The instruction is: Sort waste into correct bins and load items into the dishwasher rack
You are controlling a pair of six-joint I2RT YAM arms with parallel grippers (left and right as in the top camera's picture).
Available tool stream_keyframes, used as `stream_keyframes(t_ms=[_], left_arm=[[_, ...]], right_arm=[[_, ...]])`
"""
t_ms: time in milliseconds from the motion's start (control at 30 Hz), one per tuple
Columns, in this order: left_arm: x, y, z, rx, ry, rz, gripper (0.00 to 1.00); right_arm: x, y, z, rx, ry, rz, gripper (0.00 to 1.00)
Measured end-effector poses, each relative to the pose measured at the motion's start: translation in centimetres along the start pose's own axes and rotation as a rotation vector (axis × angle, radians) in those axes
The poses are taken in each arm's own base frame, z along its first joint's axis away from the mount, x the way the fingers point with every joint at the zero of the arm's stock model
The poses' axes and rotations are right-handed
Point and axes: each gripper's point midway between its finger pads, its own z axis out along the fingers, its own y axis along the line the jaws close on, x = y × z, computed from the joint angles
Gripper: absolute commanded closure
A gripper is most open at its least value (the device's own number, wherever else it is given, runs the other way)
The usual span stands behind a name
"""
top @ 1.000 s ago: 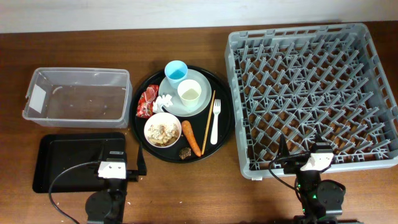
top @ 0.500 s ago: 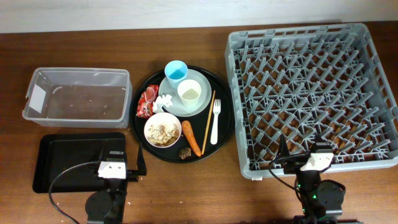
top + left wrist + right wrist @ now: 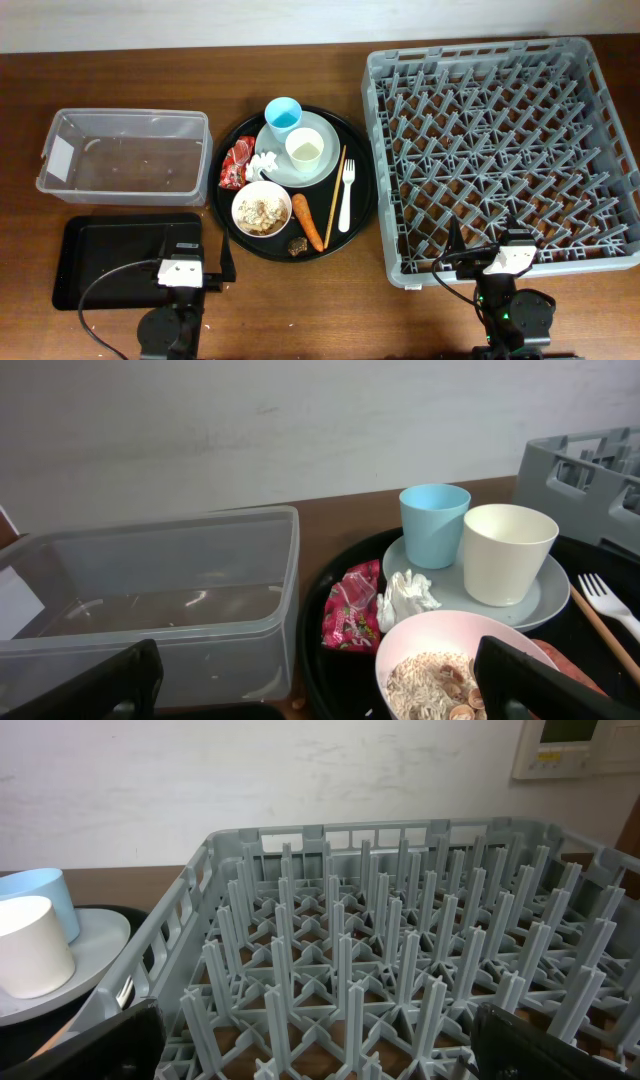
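On the round black tray (image 3: 360, 170) stand a blue cup (image 3: 283, 114) and a cream cup (image 3: 304, 150) on a pale grey plate (image 3: 325, 128). Beside them lie a red wrapper (image 3: 237, 163), white tissue (image 3: 264, 162), a pink-white bowl (image 3: 262, 208) of rice-like scraps, a carrot (image 3: 307, 221), a brown lump (image 3: 297, 246), a chopstick (image 3: 335, 197) and a white fork (image 3: 346, 195). The clear tub (image 3: 122, 152) and shallow black tray (image 3: 110, 255) sit at the left, the grey rack (image 3: 500, 150) at the right. My left gripper (image 3: 320, 695) is open near the bowl, and my right gripper (image 3: 320, 1050) is open over the rack's near edge.
Both arm bases stand at the table's front edge. A pale wall runs behind the table. The rack's upright pegs (image 3: 345, 970) rise just ahead of my right fingers. Bare wood shows between the tub and the round tray.
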Motion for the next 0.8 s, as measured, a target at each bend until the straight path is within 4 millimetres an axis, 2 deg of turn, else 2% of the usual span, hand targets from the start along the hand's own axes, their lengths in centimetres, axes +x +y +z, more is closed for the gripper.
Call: stream_keyframes(t_ms=[200, 533, 633, 700, 767, 800], left_arm=[[0.0, 0.0, 0.0, 0.000, -0.001, 0.000, 0.01], [-0.2, -1.2, 0.0, 0.068, -0.009, 0.000, 0.01], [-1.7, -2.7, -0.4, 0.162, -0.056, 0.001, 0.01], [-4.3, -2.9, -1.5, 0.189, -0.059, 0.001, 0.01], [-11.4, -2.0, -4.2, 0.175, -0.130, 0.005, 0.01], [-13.3, -1.7, -5.1, 0.170, -0.129, 0.006, 0.01]], right_arm=[[0.0, 0.0, 0.0, 0.000, 0.000, -0.001, 0.01], [0.0, 0.0, 0.0, 0.000, 0.000, 0.000, 0.01], [0.0, 0.0, 0.0, 0.000, 0.000, 0.000, 0.01], [0.0, 0.0, 0.0, 0.000, -0.001, 0.000, 0.01], [0.0, 0.0, 0.0, 0.000, -0.002, 0.000, 0.01], [-0.1, 0.0, 0.0, 0.001, -0.003, 0.000, 0.01]])
